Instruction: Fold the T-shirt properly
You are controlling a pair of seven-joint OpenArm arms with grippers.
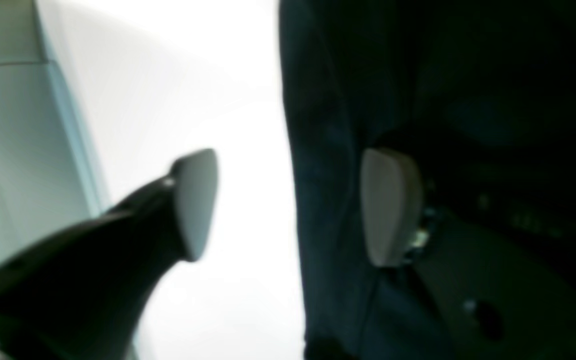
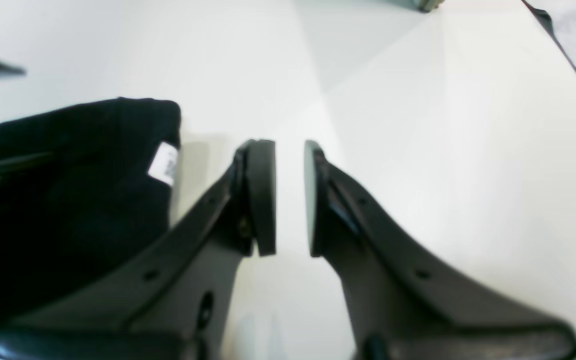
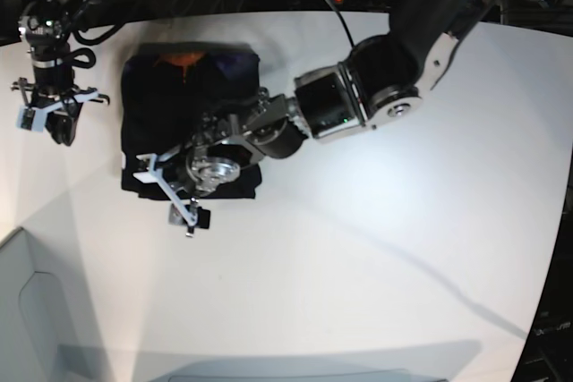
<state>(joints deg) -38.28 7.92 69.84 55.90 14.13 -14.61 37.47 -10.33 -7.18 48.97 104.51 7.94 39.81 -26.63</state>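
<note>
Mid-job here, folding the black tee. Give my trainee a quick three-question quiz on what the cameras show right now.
1. True or false: the left gripper is clamped shut on the T-shirt.
2. Multiple choice: in the right wrist view, where is the white tag? A) at the shirt's edge, beside the right gripper; B) pinched between its pads; C) on bare table, apart from the shirt.
3. Short answer: what colour shows near the neck, at the shirt's far edge in the base view?

Key: 1 false, its jaws stand wide at the shirt's edge; 2 A; 3 orange.
</note>
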